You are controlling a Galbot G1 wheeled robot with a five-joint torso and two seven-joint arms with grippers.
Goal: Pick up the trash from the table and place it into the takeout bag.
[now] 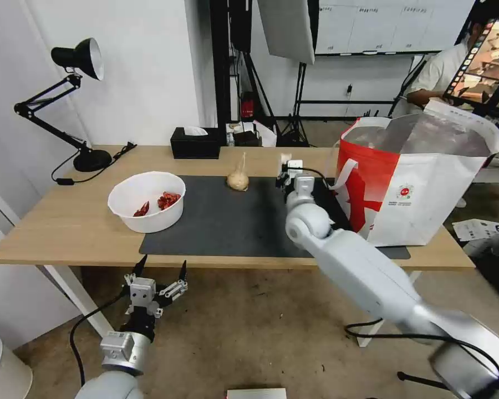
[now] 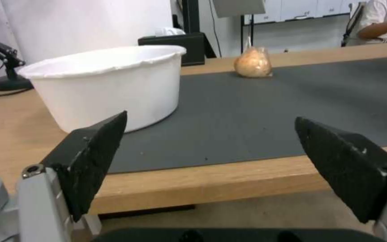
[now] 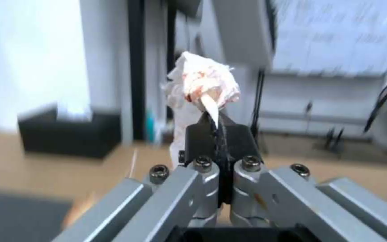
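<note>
Left gripper (image 1: 159, 272) is your nearest thing, parked with its fingers spread wide just below the near edge of the table (image 1: 55, 233), doing nothing. Further in, the white bowl (image 1: 146, 200) with red shells sits on the left end of the grey mat (image 1: 227, 221) and the small knotted bag (image 1: 238, 179) at its far edge, both still waiting. Your right gripper (image 3: 215, 121) is pinched tight on the crumpled tissue (image 3: 205, 84), held up over the mat just left of the takeout bag (image 1: 421, 188), so you're mid-carry, and I'd say next you need to lift right, over the bag's rim, before letting go.
</note>
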